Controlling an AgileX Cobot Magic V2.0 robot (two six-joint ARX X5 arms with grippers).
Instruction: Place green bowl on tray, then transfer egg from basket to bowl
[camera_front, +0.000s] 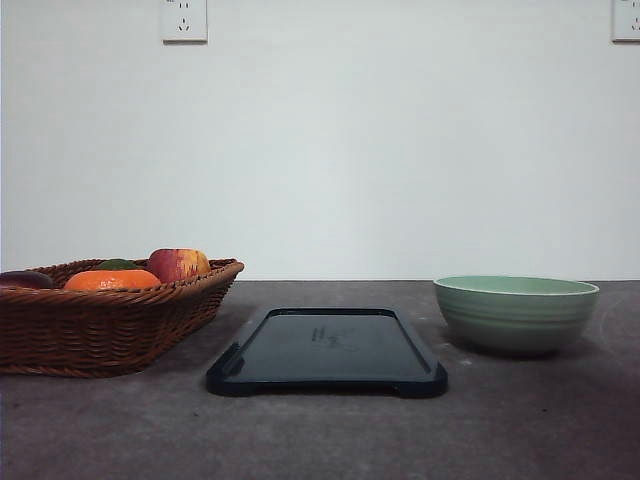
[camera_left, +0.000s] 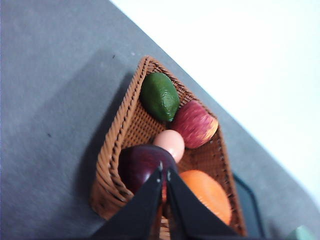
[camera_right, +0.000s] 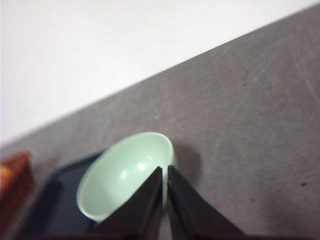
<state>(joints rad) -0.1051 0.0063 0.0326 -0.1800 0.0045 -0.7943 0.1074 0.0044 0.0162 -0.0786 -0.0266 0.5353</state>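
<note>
The green bowl (camera_front: 515, 312) stands on the table to the right of the dark tray (camera_front: 325, 350), apart from it. At the left is the wicker basket (camera_front: 100, 325). The left wrist view looks down into the basket (camera_left: 125, 125), where the pinkish egg (camera_left: 170, 142) lies between a red apple and a dark purple fruit. My left gripper (camera_left: 164, 170) is short of the basket, shut and holding nothing. My right gripper (camera_right: 165, 169) is also shut and holding nothing, short of the bowl (camera_right: 122, 175).
The basket also holds a green fruit (camera_left: 160, 96), a red-yellow apple (camera_left: 195, 124), a dark purple fruit (camera_left: 142, 165) and an orange (camera_left: 207, 192). A white wall runs along the table's far edge. Bare grey table lies in front of the tray and bowl.
</note>
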